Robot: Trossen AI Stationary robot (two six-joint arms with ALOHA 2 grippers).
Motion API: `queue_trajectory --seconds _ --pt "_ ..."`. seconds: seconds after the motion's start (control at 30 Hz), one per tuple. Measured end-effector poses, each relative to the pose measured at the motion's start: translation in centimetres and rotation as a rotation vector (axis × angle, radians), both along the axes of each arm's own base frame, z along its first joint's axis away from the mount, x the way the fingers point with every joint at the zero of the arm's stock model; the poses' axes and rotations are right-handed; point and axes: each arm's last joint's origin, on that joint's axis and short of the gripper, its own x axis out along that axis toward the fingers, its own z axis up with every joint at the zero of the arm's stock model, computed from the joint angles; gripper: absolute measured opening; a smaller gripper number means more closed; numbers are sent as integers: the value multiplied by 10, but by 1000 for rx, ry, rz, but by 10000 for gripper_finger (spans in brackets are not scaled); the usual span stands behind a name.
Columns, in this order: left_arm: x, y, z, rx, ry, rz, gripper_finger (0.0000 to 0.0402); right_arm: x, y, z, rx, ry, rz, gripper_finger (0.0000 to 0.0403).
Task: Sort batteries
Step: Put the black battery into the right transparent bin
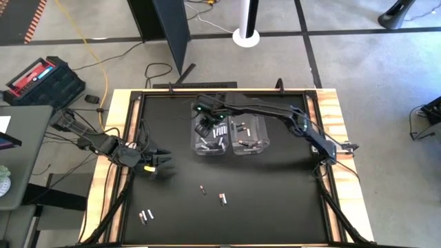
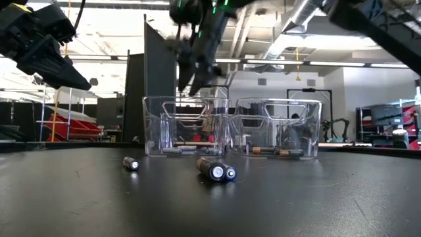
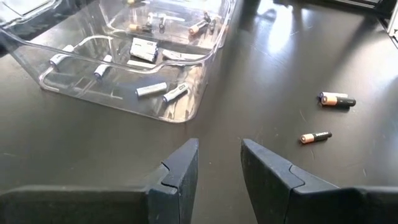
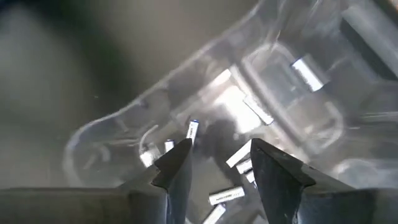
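The loose batteries (image 1: 222, 199) lie near the desk's (image 1: 289, 200) front edge; they are small, hard, smooth and roll easily, so grasp across the middle. Right gripper (image 4: 217, 163) hangs released above the left bin (image 1: 207, 141); left gripper (image 3: 219, 163) waits, empty.

No legible text (batteries (image 3: 336, 99) included)

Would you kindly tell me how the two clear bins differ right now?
The left bin has the right pincer hanging open above it; only that arm's forearm passes over the right bin. In the left wrist view, the left bin holds silvery-white batteries, the right bin copper-and-dark ones. Both are clear, rectangular and stand side by side.
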Motion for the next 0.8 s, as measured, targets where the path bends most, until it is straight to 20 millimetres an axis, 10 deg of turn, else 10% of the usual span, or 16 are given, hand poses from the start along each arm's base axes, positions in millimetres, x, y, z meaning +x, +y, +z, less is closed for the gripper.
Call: queue_trajectory --seconds 0.27,0.8 --pt "0 0 0 1 -1 1 118 -41 58 45 -120 40 76 173" --pt "2 -1 3 -18 -36 -3 118 -172 153 3 -18 -120 -190 173"
